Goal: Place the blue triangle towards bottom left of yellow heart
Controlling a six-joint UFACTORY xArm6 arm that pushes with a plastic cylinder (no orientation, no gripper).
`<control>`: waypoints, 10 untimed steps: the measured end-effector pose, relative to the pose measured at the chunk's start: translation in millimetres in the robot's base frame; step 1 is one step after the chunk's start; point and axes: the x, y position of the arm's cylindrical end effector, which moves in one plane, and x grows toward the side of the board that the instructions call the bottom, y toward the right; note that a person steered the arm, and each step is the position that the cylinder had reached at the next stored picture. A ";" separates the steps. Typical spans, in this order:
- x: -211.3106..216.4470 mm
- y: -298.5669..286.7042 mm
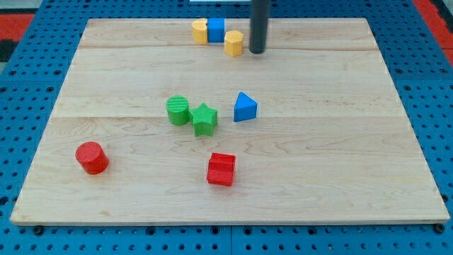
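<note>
The blue triangle (245, 108) lies near the board's middle, just right of the green star. Two yellow blocks sit at the view's top: one (199, 31) touches the left side of a blue cube (216, 30) and looks like the heart, and the other (234, 42) looks hexagonal and sits just below-right of the cube. My tip (256, 53) stands just right of the hexagonal yellow block, a small gap apart. It is far above the blue triangle.
A green cylinder (178, 110) touches a green star (204, 119) left of the triangle. A red cube (221, 169) lies below them, and a red cylinder (91, 157) at lower left. The wooden board (354, 142) lies on a blue pegboard.
</note>
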 end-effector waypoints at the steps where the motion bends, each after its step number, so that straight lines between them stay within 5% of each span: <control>1: 39.5 57.1; 3: 171.3 42.6; 4: 178.5 -0.7; 10: 9.2 -136.8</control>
